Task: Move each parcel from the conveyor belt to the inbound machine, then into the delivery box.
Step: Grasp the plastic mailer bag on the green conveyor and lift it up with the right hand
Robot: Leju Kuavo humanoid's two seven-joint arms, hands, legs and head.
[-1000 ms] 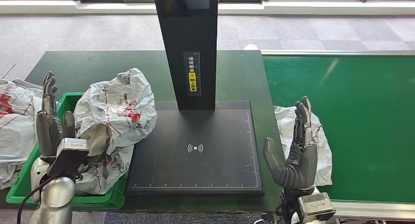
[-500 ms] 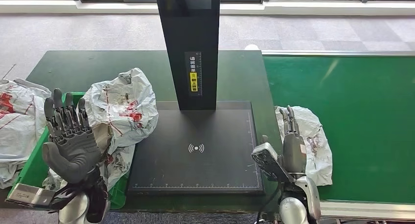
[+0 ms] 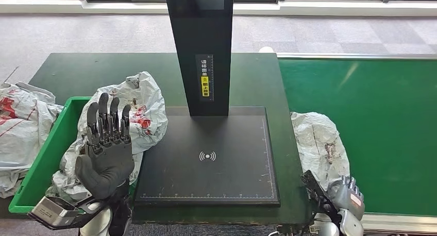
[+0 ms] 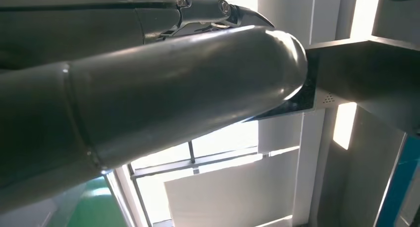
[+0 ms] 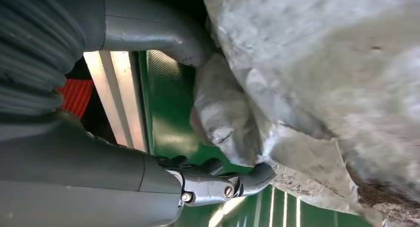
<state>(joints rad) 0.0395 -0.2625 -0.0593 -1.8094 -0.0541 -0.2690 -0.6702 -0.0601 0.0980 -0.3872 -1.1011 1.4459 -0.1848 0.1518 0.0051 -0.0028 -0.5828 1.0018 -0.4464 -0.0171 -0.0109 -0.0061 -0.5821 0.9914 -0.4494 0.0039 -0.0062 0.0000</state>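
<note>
A crumpled grey-white parcel (image 3: 319,148) lies at the conveyor belt's (image 3: 381,117) near left edge, beside the inbound machine's black scan plate (image 3: 216,164). My right hand (image 3: 344,197) sits low at that parcel's near end. In the right wrist view its thumb (image 5: 158,38) touches the parcel (image 5: 322,78), and a finger (image 5: 247,180) curls under a bulging corner, with thumb and finger still wide apart. My left hand (image 3: 105,143) is raised with its palm facing me and fingers spread, holding nothing. It stands in front of a second parcel (image 3: 141,112) lying in the green box (image 3: 46,153).
The machine's black column (image 3: 201,45) rises behind the plate. Another red-printed parcel (image 3: 20,128) lies left of the green box. The dark green table (image 3: 93,71) runs behind, and the belt's metal rim (image 3: 391,220) runs along its near side.
My left hand turned its palm to face me and rose to the right in front of the boxed parcel. My right hand dropped from upright beside the conveyor parcel to its near end.
</note>
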